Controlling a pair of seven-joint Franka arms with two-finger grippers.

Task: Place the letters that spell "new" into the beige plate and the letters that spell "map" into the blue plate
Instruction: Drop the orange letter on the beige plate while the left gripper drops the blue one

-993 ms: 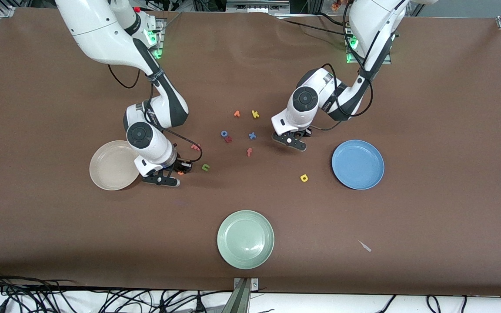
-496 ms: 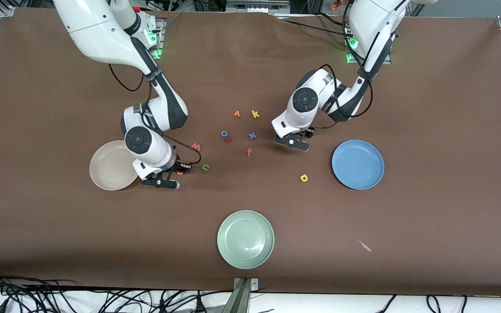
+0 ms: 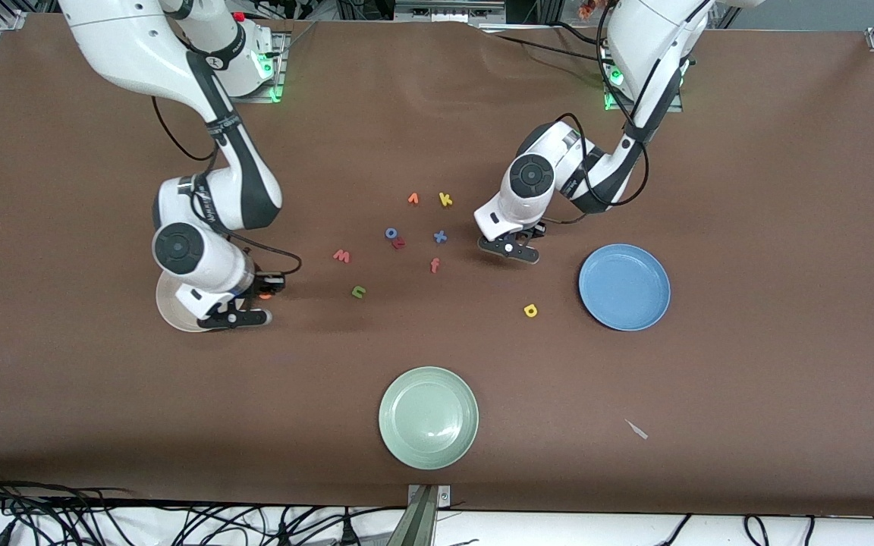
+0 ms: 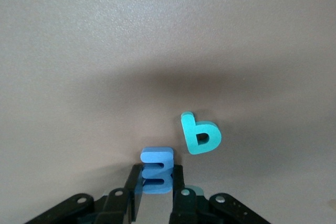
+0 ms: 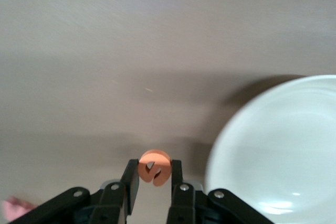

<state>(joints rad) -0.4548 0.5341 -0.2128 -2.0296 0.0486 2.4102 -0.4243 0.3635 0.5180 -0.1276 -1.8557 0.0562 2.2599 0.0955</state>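
My right gripper (image 3: 259, 293) is shut on the orange "e" (image 5: 155, 165) and holds it over the table just beside the rim of the beige plate (image 3: 169, 305), which the arm partly hides. The plate (image 5: 273, 150) fills one side of the right wrist view. The salmon "w" (image 3: 341, 256) and green "n" (image 3: 359, 291) lie on the table toward the middle. My left gripper (image 3: 517, 248) is shut on the blue "m" (image 4: 157, 169), with the teal "p" (image 4: 200, 134) lying close by. The yellow "a" (image 3: 530, 309) lies near the blue plate (image 3: 624, 287).
Loose letters lie mid-table: an orange "v" (image 3: 413, 199), a yellow "k" (image 3: 445, 199), a blue "o" (image 3: 391, 233), a red letter (image 3: 399, 243), a blue "x" (image 3: 440, 236) and a pink "f" (image 3: 435, 265). A pale green plate (image 3: 428, 417) sits nearest the front camera.
My right arm has carried the orange "e" away from the "n" and "w" toward the beige plate. The left gripper has barely shifted.
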